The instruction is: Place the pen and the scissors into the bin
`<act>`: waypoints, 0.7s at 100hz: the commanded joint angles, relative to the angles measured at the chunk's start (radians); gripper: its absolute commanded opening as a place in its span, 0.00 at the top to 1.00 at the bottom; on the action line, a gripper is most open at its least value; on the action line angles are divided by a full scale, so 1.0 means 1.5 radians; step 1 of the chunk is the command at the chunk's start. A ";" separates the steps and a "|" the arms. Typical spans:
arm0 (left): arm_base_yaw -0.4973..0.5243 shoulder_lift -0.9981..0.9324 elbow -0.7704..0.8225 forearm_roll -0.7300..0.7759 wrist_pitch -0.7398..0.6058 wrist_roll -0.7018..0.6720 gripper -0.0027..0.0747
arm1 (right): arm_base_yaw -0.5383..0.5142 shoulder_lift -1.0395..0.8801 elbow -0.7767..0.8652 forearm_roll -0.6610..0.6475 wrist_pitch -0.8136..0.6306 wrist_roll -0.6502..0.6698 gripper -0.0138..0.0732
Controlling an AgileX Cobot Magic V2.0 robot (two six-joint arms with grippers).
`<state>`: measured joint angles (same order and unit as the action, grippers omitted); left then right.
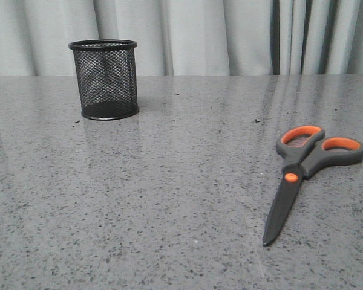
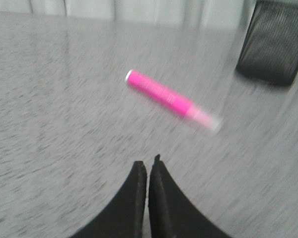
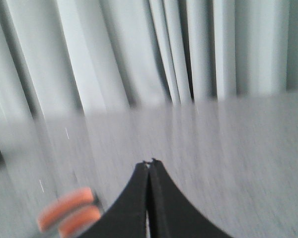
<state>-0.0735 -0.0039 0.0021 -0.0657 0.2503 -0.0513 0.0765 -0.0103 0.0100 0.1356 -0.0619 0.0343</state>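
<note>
We're hovering w/ left pincer (image 2: 148,166) clenched, empty, pen (image 2: 164,97) lying mid-frame on surface (image 2: 64,124); bin (image 2: 274,43) upper right. We're needing to open wide, straddling barrel crosswise. Right pincer (image 3: 149,163) clenched too.

Neither arm is seen in the front view. The left tool (image 2: 148,166) is seen only in the left wrist view, where its two black fingers are pressed together at the tips and nothing is held between them. The right tool (image 3: 149,164) is seen in the right wrist view, its dark fingers likewise closed against each other and empty. Both wrist views are blurred.
</note>
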 commanded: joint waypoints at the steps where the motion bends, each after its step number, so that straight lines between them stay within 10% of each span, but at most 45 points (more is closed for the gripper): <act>1: 0.002 -0.022 0.029 -0.175 -0.137 -0.011 0.99 | -0.002 -0.013 0.009 0.035 -0.119 0.014 0.92; 28: 0.002 -0.022 0.025 -0.590 -0.279 -0.011 0.99 | -0.002 -0.013 -0.001 0.090 -0.109 0.097 0.92; 70: 0.002 -0.014 -0.036 -0.499 -0.208 0.013 0.90 | -0.002 0.091 -0.168 0.061 -0.001 0.094 0.73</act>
<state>-0.0735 -0.0039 -0.0027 -0.9166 -0.0608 -0.0503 0.0765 0.0601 -0.1533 0.2586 -0.0171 0.1782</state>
